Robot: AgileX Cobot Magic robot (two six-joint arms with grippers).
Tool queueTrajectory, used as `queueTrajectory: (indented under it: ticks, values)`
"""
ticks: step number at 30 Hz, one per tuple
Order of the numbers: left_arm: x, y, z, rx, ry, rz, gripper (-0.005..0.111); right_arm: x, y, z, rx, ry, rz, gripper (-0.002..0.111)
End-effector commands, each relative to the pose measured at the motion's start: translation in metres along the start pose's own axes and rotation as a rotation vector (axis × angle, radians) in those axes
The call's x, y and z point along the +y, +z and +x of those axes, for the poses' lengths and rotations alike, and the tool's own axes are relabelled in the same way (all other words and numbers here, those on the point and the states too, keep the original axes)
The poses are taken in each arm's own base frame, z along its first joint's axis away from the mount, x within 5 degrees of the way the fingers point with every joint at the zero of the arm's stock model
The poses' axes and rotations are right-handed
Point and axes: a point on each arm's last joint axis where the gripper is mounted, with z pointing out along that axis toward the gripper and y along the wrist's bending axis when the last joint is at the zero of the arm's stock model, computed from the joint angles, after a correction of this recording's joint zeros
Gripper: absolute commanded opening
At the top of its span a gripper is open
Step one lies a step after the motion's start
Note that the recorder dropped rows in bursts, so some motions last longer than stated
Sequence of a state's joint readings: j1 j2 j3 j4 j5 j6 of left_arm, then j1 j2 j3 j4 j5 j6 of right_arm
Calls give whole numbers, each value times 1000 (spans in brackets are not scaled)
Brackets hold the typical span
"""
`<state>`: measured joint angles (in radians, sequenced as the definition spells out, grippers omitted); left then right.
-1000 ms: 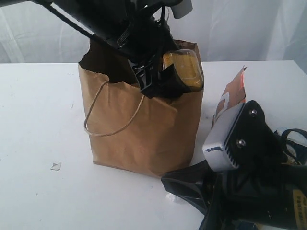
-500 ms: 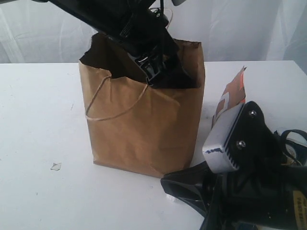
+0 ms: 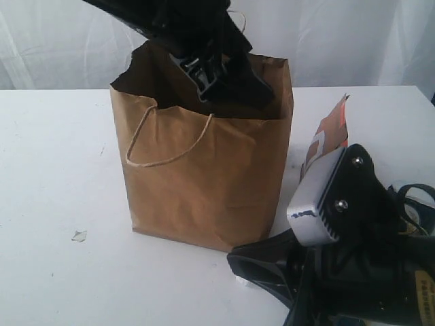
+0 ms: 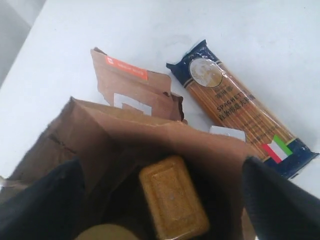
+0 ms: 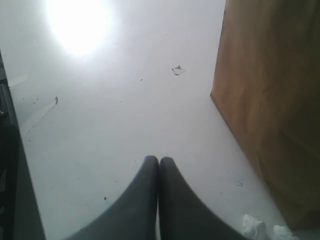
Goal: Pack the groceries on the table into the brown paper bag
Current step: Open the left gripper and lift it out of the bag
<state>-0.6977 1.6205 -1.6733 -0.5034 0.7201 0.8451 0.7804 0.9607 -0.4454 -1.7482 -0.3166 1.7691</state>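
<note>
The brown paper bag (image 3: 204, 176) stands upright mid-table. My left gripper (image 3: 224, 78) hangs open over its mouth, with nothing between its fingers. In the left wrist view, that gripper (image 4: 160, 200) looks down into the bag (image 4: 100, 120). The yellow-grain bottle (image 4: 172, 197) lies at the bottom beside a round gold lid (image 4: 105, 232). Outside the bag, the brown-orange pouch (image 4: 135, 92) (image 3: 329, 129) stands apart to its right. The spaghetti packet (image 4: 240, 107) lies flat on the table beyond it. My right gripper (image 5: 159, 160) is shut and empty, low over the table (image 5: 100, 125) beside the bag (image 5: 270, 90).
A small paper scrap (image 3: 79, 236) (image 5: 177, 70) lies on the table left of the bag. White crumpled bits (image 5: 255, 225) sit near the bag's corner. My right arm (image 3: 353, 258) fills the front right of the exterior view. A small white item (image 4: 227, 132) peeks past the bag's rim.
My left gripper carried the yellow-grain bottle down into the bag and let it go. It now sits a little higher, empty. The right arm has not moved.
</note>
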Motion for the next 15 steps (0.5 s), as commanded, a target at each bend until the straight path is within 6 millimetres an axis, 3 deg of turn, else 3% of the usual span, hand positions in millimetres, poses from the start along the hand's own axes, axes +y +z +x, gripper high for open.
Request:
queueTrajectory:
  ticks: [1,9,15]
  values:
    - [-10,-37,-14,-42,10,-50,84,1,-1,2,0,2,-1,0]
    - [-32,-98,-24,-65,12,-120,84,0,-1,1,-2,2,9,0]
    - [-50,-145,-16,37,-41,-210,80,-1,-1,1,-4,2,21,0]
